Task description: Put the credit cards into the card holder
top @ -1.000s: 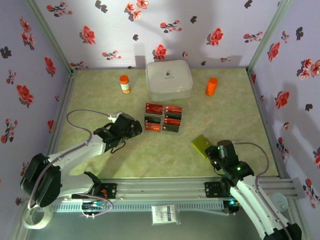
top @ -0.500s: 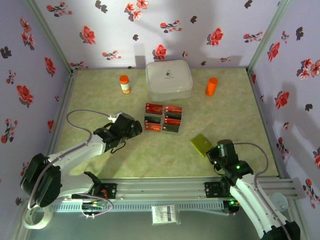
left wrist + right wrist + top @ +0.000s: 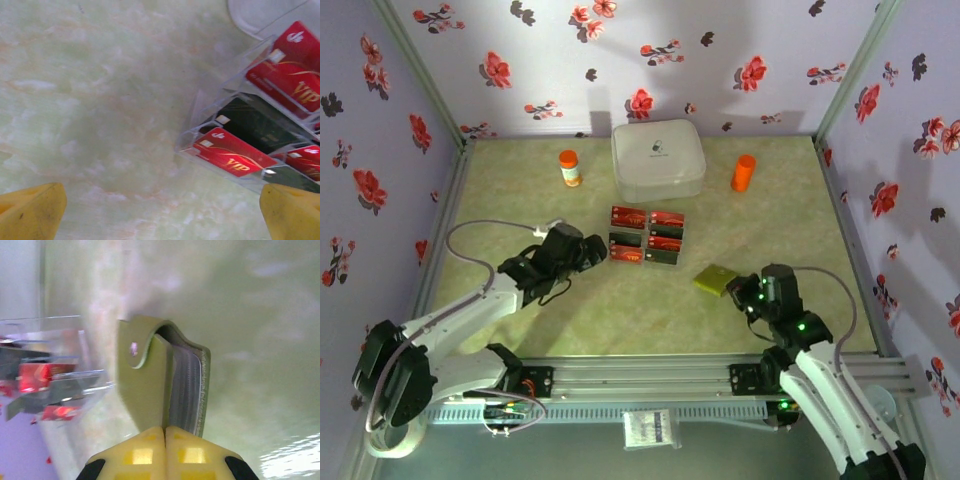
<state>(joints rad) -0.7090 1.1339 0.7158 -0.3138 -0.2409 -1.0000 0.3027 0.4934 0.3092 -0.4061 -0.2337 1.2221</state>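
Observation:
Several credit cards (image 3: 646, 236), red and dark, lie in a clear plastic rack at the table's middle. In the left wrist view a red VIP card (image 3: 232, 155) sits just ahead and to the right of my open left gripper (image 3: 162, 212), whose yellow fingertips (image 3: 32, 212) stand wide apart over bare table. From above, the left gripper (image 3: 592, 252) is just left of the rack. The olive-green card holder (image 3: 714, 279) hangs tilted right of the cards. My right gripper (image 3: 740, 290) is shut on one flap of the card holder (image 3: 150, 385), whose pale grey sleeves show beside it; the right gripper (image 3: 165, 432) pinches its near edge.
A large white rounded case (image 3: 658, 158) stands at the back centre. An orange bottle with a white label (image 3: 569, 167) is to its left and a plain orange cylinder (image 3: 744, 172) to its right. Floral walls close in the table on three sides.
My right gripper has closed on the card holder and carried it left and slightly away from the table's front edge, tilting it. The left gripper has edged a little toward the cards.

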